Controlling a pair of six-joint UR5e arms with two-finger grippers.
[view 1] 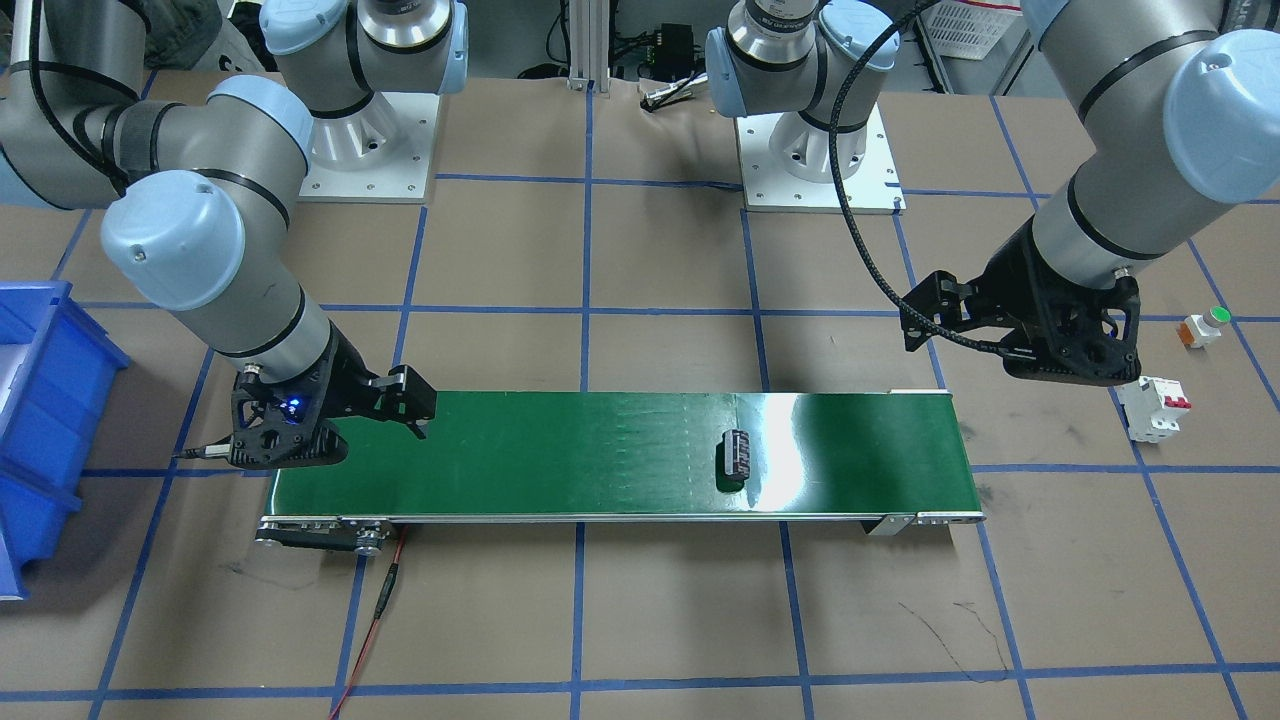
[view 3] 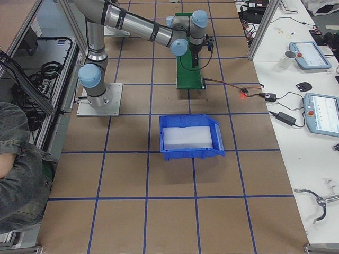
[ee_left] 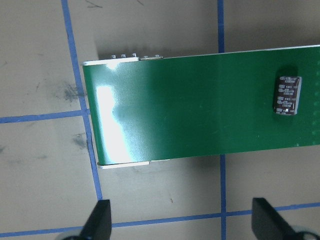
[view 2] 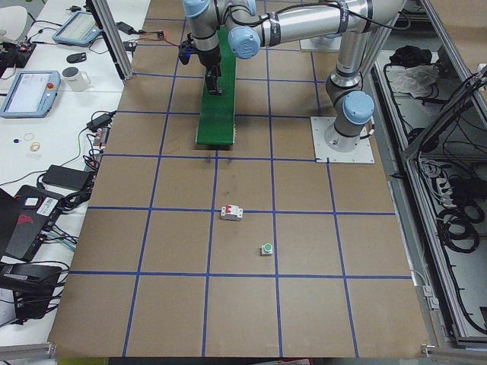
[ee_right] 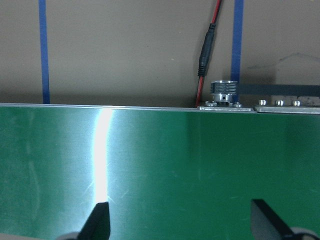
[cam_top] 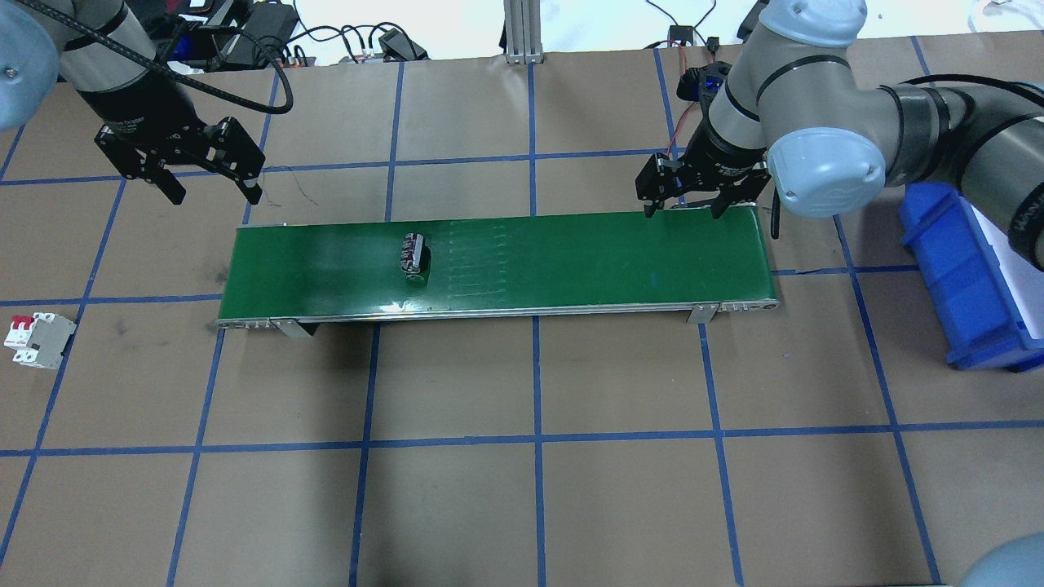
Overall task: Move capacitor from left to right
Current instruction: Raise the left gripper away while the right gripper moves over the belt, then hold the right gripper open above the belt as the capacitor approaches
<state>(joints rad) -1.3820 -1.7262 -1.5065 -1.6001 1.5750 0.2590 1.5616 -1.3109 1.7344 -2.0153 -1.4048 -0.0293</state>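
Note:
The capacitor (view 1: 735,457), a small black cylinder with a grey stripe, lies on its side on the green conveyor belt (view 1: 550,450). In the overhead view the capacitor (cam_top: 413,254) is on the belt's (cam_top: 571,253) left half. In the left wrist view it (ee_left: 288,94) lies at the right. My left gripper (cam_top: 214,196) is open and empty, hovering beyond the belt's left end, apart from the capacitor. It also shows in the front view (view 1: 912,325). My right gripper (cam_top: 683,214) is open and empty over the belt's right end, at the far edge; it also shows in the front view (view 1: 418,410).
A white breaker (cam_top: 37,341) with red switches and an orange-white button (view 1: 1205,327) with a green cap sit on the table left of the belt. A blue bin (cam_top: 971,277) stands at the right. A red cable (view 1: 385,590) runs from the belt's right end.

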